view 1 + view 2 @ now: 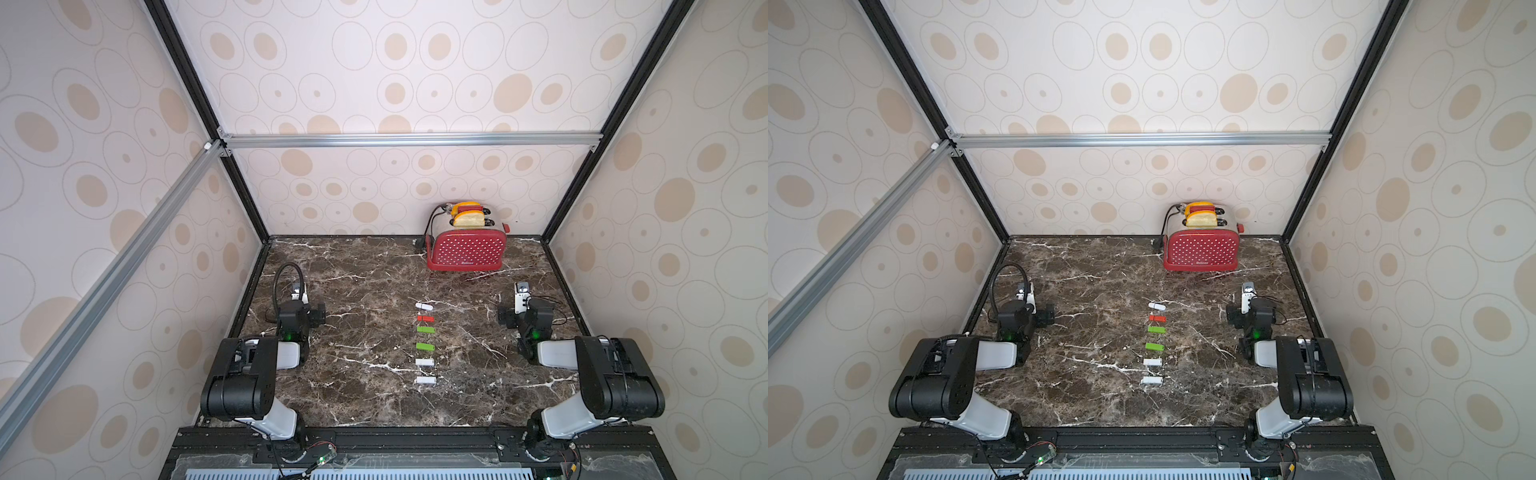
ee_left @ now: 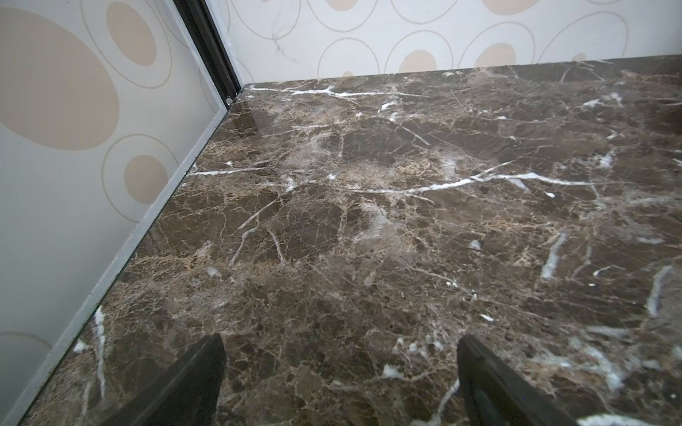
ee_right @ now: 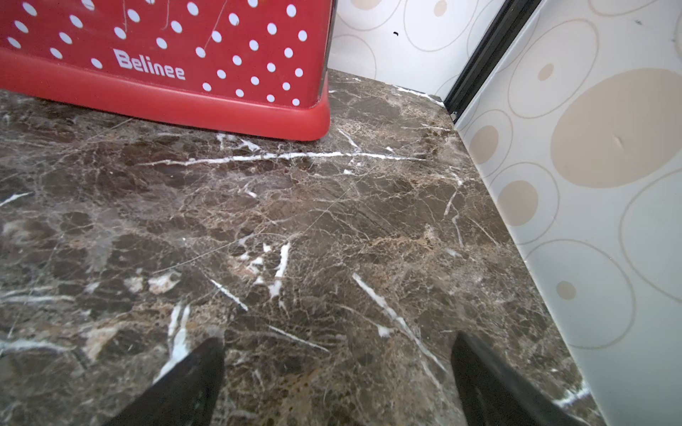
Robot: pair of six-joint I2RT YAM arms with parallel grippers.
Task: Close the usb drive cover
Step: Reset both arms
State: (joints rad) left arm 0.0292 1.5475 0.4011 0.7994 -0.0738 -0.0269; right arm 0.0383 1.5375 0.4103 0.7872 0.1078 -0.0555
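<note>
Between the left claw [image 2: 339, 343] and the right claw [image 3: 337, 341], somewhat nearer the right one, we found six usb drives laid in single file on the dark marble tabletop [image 1: 353, 286]. Each lay crosswise to the file and apart from its neighbours. The rounded white drive [image 1: 424, 306] lay farthest out, almost level with the two claws. Behind it, stepping back toward the arms' bases, came the red drive [image 1: 425, 318], the first green drive [image 1: 425, 330], the second green drive [image 1: 425, 346], the first flat white drive [image 1: 425, 362] and the last flat white drive [image 1: 426, 380]. In both top views they were too small for us to tell whose cover was on or off. We saw the left claw spread wide, its two dark fingers [image 2: 199, 372] well apart over bare marble with nothing between them. The corner of the patterned walls [image 2: 73, 147] lay ahead of it and to its left. The right claw stood just as wide and just as empty over the tabletop. Ahead of the right claw and a little to its left stood the red toaster [image 3: 166, 55] with white dots, close to the back wall, with bread slices [image 1: 468, 219] standing up out of its slots. Neither claw touched a drive; all six lay well off to the inner side of each claw.
</note>
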